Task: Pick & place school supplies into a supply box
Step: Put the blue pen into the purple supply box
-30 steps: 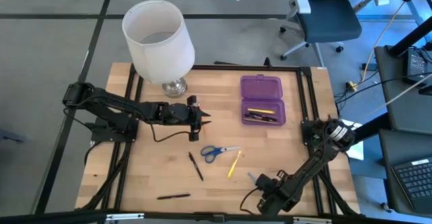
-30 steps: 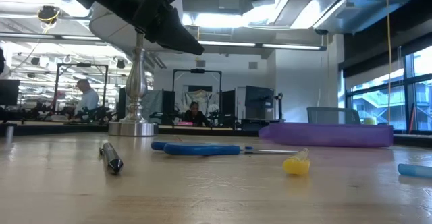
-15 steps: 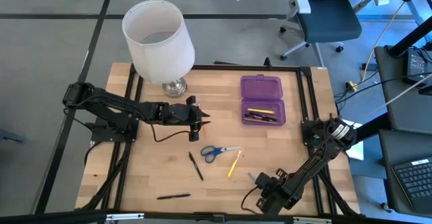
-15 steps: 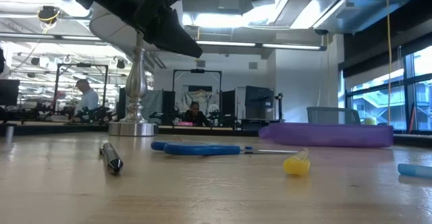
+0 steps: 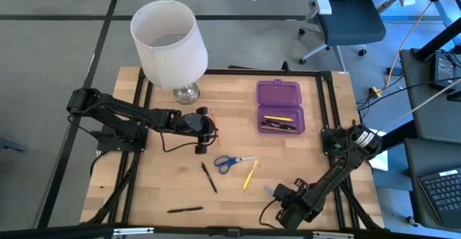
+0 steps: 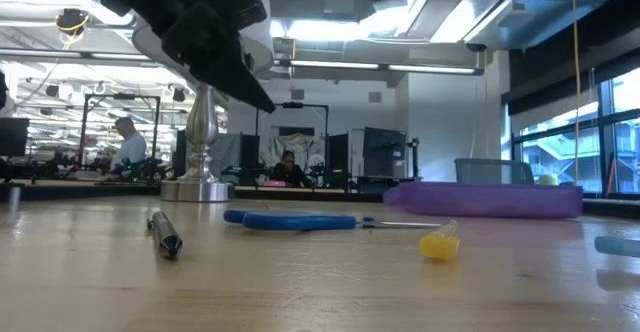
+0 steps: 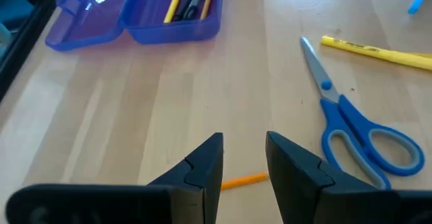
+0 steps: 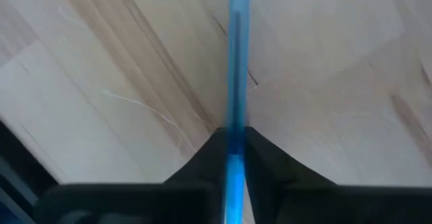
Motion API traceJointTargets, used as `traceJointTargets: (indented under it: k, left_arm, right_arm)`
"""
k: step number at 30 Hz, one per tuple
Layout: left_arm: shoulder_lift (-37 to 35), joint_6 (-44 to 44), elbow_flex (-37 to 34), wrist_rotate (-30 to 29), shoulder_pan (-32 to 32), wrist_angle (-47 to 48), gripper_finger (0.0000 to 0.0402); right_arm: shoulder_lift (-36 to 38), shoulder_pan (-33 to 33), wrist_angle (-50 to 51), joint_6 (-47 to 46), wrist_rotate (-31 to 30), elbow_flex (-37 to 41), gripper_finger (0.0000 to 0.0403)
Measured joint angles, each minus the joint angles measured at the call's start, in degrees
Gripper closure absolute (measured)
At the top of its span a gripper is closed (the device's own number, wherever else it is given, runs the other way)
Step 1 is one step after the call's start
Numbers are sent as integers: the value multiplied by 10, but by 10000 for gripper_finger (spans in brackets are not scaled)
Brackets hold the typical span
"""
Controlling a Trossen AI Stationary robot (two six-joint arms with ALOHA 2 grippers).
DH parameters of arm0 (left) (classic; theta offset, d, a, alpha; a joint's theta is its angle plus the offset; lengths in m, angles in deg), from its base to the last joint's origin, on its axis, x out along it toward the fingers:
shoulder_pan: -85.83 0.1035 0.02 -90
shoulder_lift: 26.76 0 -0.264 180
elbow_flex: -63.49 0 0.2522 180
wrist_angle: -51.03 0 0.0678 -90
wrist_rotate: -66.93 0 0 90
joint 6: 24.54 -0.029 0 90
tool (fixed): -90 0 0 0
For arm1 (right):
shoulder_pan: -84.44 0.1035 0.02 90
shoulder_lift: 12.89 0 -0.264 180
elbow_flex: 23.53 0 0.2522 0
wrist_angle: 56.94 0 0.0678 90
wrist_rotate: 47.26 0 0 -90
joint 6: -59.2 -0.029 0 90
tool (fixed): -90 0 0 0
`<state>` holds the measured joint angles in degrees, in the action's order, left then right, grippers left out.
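Where table edge nears, right gripper (image 8: 233, 146) pinching blue pen (image 8: 237, 62).

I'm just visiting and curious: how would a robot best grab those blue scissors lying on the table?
Probably from straight above, closing across the narrow neck where the blades meet the handles. The scissors lie flat and shut on the wood, handle loops toward the left arm, blades pointing at the yellow pencil. The loops are wide and hollow, and the blade tips thin, so the middle likely gives the firmest hold.

The left arm reaches across mid-table, its gripper (image 7: 243, 158) tipped down with fingers parted (a narrow gap). The right arm folds back along the near edge, its gripper (image 8: 233, 142) pinched on a pen (image 8: 237, 62).
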<state>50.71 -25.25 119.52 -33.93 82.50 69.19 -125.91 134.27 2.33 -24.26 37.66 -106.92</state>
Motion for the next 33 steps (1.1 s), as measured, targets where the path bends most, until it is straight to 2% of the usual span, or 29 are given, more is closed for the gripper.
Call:
traceJointTargets:
  k: [7,12,17,22,28,33]
  left_arm:
    - [0,0,0,-1,0,2,295]
    - [0,0,0,9,0,2,295]
    - [0,0,0,10,0,9,295]
    - [0,0,0,39,0,38,295]
    - [0,0,0,120,-5,70,295]
    - [0,0,0,163,-28,70,295]
  right_arm:
    - [21,-2,7,16,-23,4,374]
    - [61,-9,45,15,-75,6,370]
    - [103,-25,114,28,-98,6,375]
    - [156,-61,242,36,-121,5,367]
    - [224,-136,378,150,-141,5,370]
    - [256,-236,390,289,-168,5,369]
